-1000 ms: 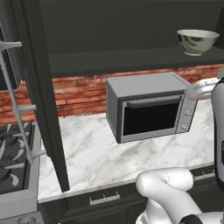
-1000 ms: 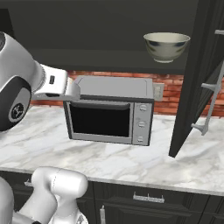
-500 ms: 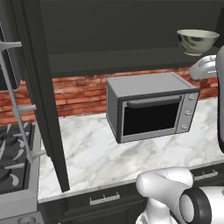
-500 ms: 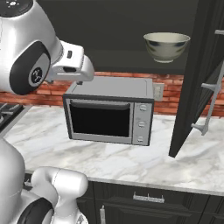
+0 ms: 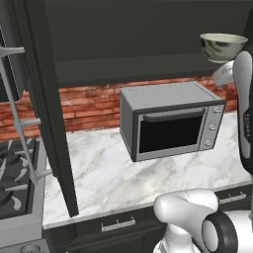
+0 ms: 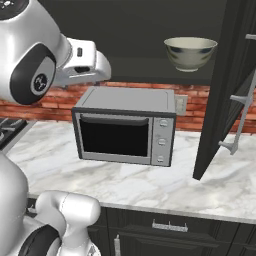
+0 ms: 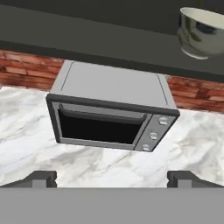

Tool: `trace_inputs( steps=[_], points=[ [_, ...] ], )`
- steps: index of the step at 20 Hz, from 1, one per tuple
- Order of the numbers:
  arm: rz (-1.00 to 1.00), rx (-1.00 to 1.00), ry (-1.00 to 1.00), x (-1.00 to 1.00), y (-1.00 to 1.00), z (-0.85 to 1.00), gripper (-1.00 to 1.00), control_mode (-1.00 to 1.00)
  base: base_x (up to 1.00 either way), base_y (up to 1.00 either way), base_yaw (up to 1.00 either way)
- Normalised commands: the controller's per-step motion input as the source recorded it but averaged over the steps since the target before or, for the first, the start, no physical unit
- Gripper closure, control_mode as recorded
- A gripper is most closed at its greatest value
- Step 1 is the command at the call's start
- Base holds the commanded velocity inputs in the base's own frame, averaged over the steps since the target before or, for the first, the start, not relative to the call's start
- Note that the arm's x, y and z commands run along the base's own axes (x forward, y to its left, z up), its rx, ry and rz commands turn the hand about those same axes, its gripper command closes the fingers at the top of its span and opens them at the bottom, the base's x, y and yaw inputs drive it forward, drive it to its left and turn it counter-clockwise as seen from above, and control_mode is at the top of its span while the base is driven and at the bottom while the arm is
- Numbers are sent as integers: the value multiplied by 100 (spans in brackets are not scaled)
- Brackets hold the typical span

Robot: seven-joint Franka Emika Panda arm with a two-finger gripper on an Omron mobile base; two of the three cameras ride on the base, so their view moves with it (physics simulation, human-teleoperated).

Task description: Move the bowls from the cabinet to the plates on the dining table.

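A glossy grey-green mottled bowl (image 5: 223, 47) (image 6: 190, 52) (image 7: 203, 33) with a cream rim stands upright on the bottom shelf of the open dark cabinet (image 5: 138, 64) (image 6: 125, 30). Its doors (image 5: 49, 99) (image 6: 230, 85) hang wide open to either side. My gripper (image 7: 113, 179) is open with nothing between its fingers. It hovers in front of the microwave, below and to the left of the bowl and well apart from it. The white hand (image 6: 82, 67) sits at about shelf height. The plates and the dining table are out of view.
A grey microwave (image 5: 170, 121) (image 6: 125, 125) (image 7: 111, 107) stands on the marble counter (image 5: 108, 173) under the cabinet, against a red brick wall (image 5: 94, 104). A stove (image 5: 15, 183) lies at the left. Dark drawers (image 6: 170, 227) run below the counter edge.
The arm has risen, lifting the hand from microwave level up toward the cabinet shelf. The gripper stays open, and the bowl has not moved.
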Motion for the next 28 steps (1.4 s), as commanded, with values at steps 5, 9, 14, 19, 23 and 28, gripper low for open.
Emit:
trace_inputs(
  steps=[5,9,14,19,23,28],
  points=[
    [0,-22,-29,0,0,0,-100,-100,0,0,0],
    [0,-16,-25,16,-3,0,-100,-100,0,0,0],
    [0,-9,-8,18,-6,0,-100,-100,0,0,0],
    [-1,0,3,28,0,8,-100,-100,0,0,0],
    [-3,-1,9,6,-8,43,-100,-100,0,0,0],
    [-2,0,1,0,-9,49,-100,-100,0,0,0]
  ],
)
